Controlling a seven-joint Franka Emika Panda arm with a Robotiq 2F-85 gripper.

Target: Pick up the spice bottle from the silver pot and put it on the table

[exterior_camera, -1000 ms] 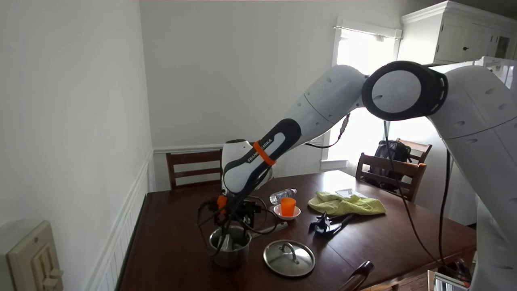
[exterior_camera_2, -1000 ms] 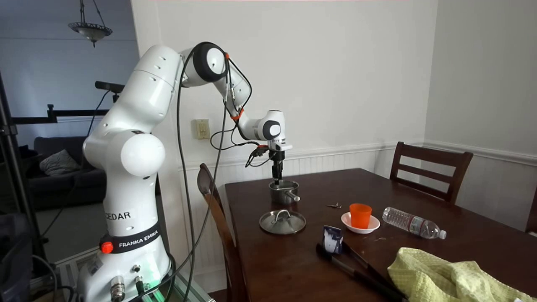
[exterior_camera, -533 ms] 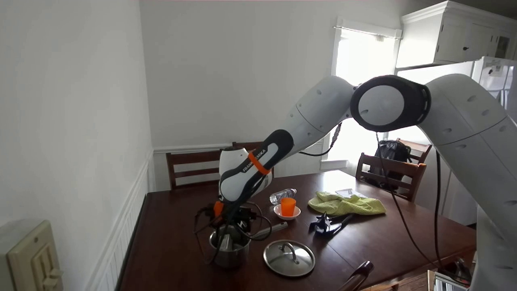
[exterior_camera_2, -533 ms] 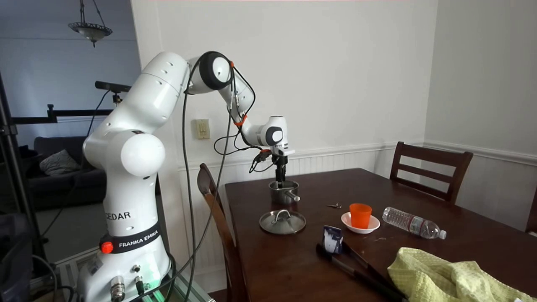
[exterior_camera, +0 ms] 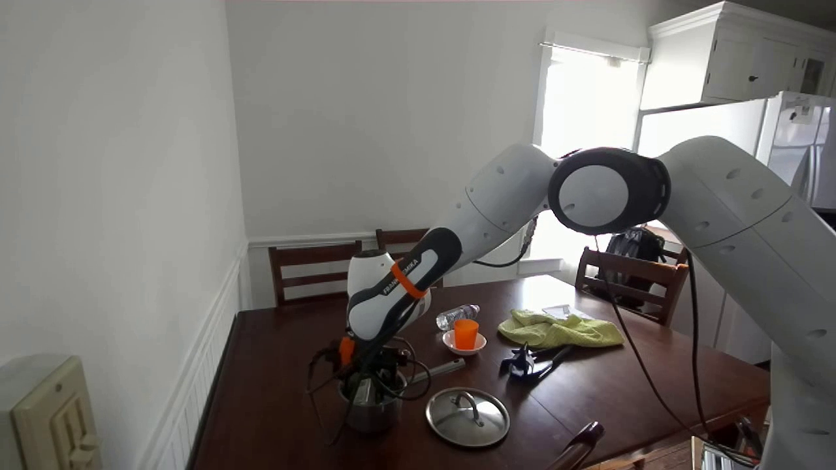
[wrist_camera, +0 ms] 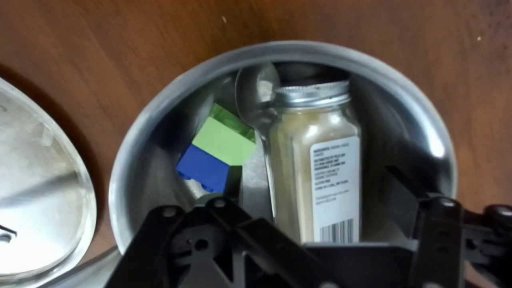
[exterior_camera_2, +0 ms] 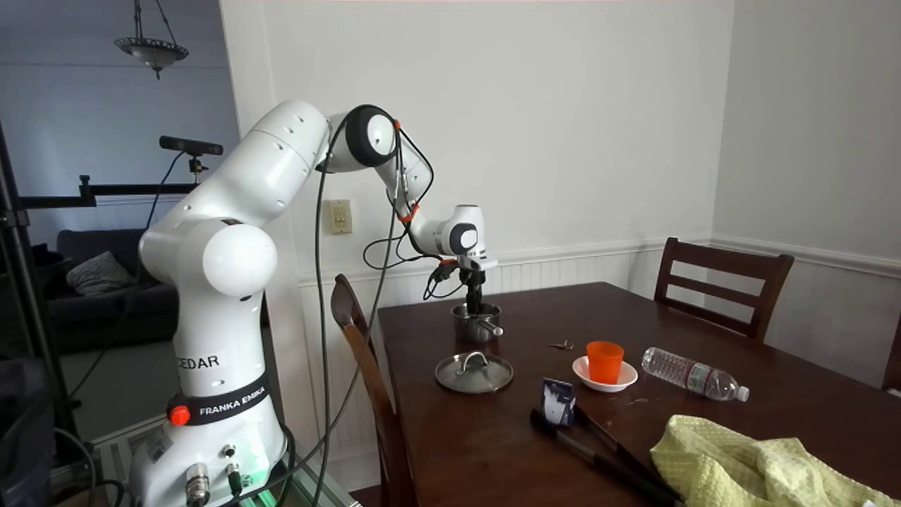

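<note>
The silver pot point(exterior_camera_2: 468, 329) stands on the dark brown table point(exterior_camera_2: 549, 310); it also shows in an exterior view point(exterior_camera: 372, 419) and in the wrist view, where its rim point(wrist_camera: 296, 47) rings the contents. The spice bottle point(wrist_camera: 284, 172), clear glass with pale powder, a white label and a silver cap, lies inside the pot, cap towards the top of the picture. My gripper point(wrist_camera: 320, 192) reaches down into the pot, open, with a finger on each side of the bottle and a gap on both sides. The bottle's lower end is hidden behind the gripper.
In the pot beside the bottle lie a spoon point(wrist_camera: 256, 92) and green and blue blocks point(wrist_camera: 218, 148). A steel lid point(exterior_camera_2: 474, 373) lies near the pot. An orange cup point(exterior_camera_2: 605, 362) on a white saucer, a water bottle point(exterior_camera_2: 693, 373), keys point(exterior_camera_2: 562, 345), black tongs and a yellow-green cloth point(exterior_camera_2: 753, 458) are further off.
The arm has come down, and my gripper has sunk from the pot's rim deeper into the pot. The pot and the other things on the table have not moved.
</note>
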